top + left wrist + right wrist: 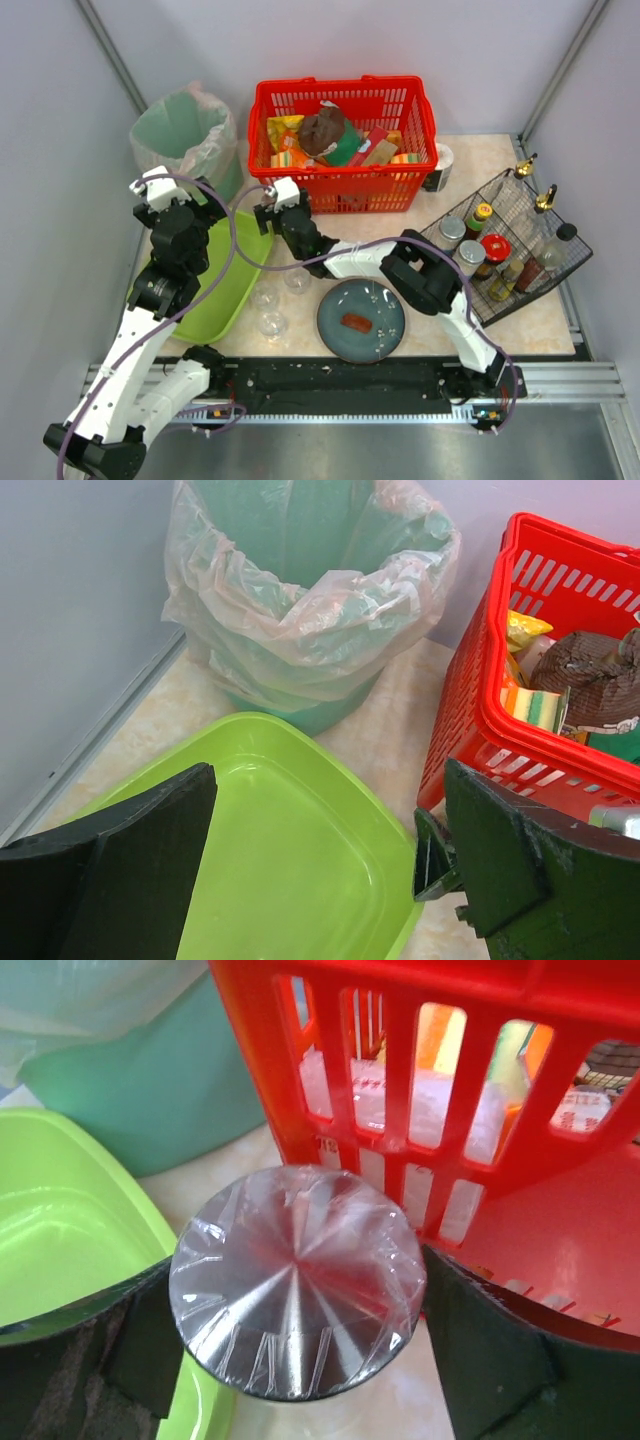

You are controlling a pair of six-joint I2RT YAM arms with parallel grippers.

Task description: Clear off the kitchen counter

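Top external: kitchen counter (535,335), maybe three cups (270,325)

You have a glossy, smooth lime-green plastic tray (300,860) at nine o'clock, a red moulded-plastic lattice basket (350,190) at twelve, a thin, crinkled clear plastic bin liner (300,630) at eleven, and a round brushed-metal lid (297,1280) under shiny wrinkled film. The beige marble-patterned kitchen counter (535,335) looks smooth.

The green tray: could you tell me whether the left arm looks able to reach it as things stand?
Probably yes: the left gripper is open, high up near the green tray, with nothing between them.
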